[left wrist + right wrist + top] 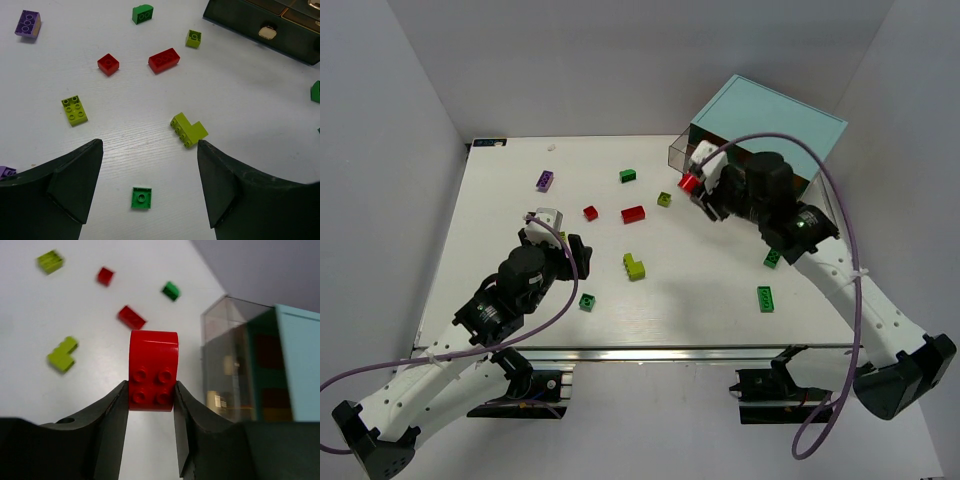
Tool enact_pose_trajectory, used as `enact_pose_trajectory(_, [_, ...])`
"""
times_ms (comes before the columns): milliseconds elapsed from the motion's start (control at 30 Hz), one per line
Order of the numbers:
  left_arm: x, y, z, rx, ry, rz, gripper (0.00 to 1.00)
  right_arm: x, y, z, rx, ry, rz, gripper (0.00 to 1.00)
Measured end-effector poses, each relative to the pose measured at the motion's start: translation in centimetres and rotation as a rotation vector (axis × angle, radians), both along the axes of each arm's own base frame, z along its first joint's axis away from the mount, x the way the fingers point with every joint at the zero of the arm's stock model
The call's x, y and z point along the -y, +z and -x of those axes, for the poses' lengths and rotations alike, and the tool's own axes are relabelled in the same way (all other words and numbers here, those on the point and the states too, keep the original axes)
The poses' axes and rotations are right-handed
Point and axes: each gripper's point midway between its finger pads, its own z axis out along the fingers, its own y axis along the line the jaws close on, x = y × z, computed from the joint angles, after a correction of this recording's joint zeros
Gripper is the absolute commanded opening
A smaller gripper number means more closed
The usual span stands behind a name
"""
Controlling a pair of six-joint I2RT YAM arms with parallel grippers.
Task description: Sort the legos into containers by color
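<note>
My right gripper (692, 183) (150, 385) is shut on a red lego (153, 360) with a rounded top, held above the table just left of the cabinet (770, 120). One smoky drawer (680, 152) (220, 325) stands pulled out beside it. My left gripper (575, 258) (149, 145) hangs open over the table. A small green lego (141, 197) lies flat below the gap between its fingers. A lime L-shaped lego (189, 129) lies close to the right fingertip.
Loose legos lie across the table: purple (546, 181), green (628, 176), lime (664, 199), two red (590, 213) (633, 213). Two green ones (765, 298) (773, 258) lie near my right arm. A flat lime brick (74, 110) lies left of the L-shaped one.
</note>
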Motion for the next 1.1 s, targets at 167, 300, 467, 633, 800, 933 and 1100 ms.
enact_pose_trajectory(167, [0.0,0.0,0.0,0.001,-0.005,-0.003,0.86,3.4,2.8,-4.5,0.051,-0.193,0.006,0.0])
enact_pose_trajectory(300, [0.1,-0.1,0.1,-0.001,-0.012,-0.006,0.86,6.3,1.8,-9.1,0.0,-0.326,0.046,0.0])
enact_pose_trajectory(467, [0.2,-0.3,0.1,-0.006,-0.017,-0.011,0.87,8.9,1.1,-13.2,-0.04,-0.418,0.079,0.1])
enact_pose_trajectory(633, [0.2,-0.4,0.0,-0.008,-0.017,-0.013,0.87,9.5,-0.9,-14.4,-0.114,-0.397,0.106,0.3])
enact_pose_trajectory(800, [0.7,-0.7,-0.2,-0.016,-0.031,-0.013,0.88,9.4,-3.3,-14.0,-0.201,-0.361,0.125,0.54])
enact_pose_trajectory(933, [1.3,-2.0,-0.7,-0.059,-0.032,-0.03,0.88,9.5,-3.8,-14.3,-0.224,-0.355,0.125,0.65])
enact_pose_trajectory(1100, [1.9,-3.8,-1.5,-0.127,-0.011,-0.051,0.88,10.1,-3.1,-14.4,-0.219,-0.368,0.103,0.68])
